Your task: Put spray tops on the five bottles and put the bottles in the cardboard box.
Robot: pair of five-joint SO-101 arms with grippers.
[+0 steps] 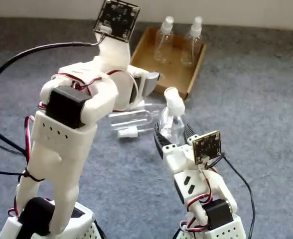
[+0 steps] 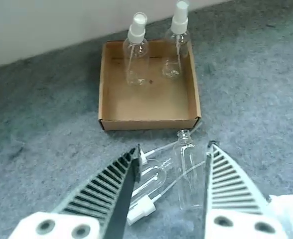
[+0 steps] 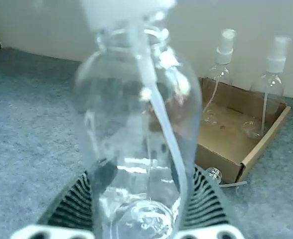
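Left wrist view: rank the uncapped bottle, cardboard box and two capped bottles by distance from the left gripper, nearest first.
1. Uncapped bottle, lying on the carpet below the open left gripper.
2. Cardboard box, beyond it.
3. Capped bottles, standing at the box's far side; those two are too close to call.

Overhead camera, both wrist cameras facing cardboard box [image 2: 149, 123]

Ground: a grey, short-pile carpet [image 1: 266, 99] with a mottled, felt-like texture, running unbroken to the far margin. There a plain pale wall [image 2: 37, 25] rises, meeting the carpet in a straight line. Illumination is soft and even, and shadows on the carpet are faint and diffuse.
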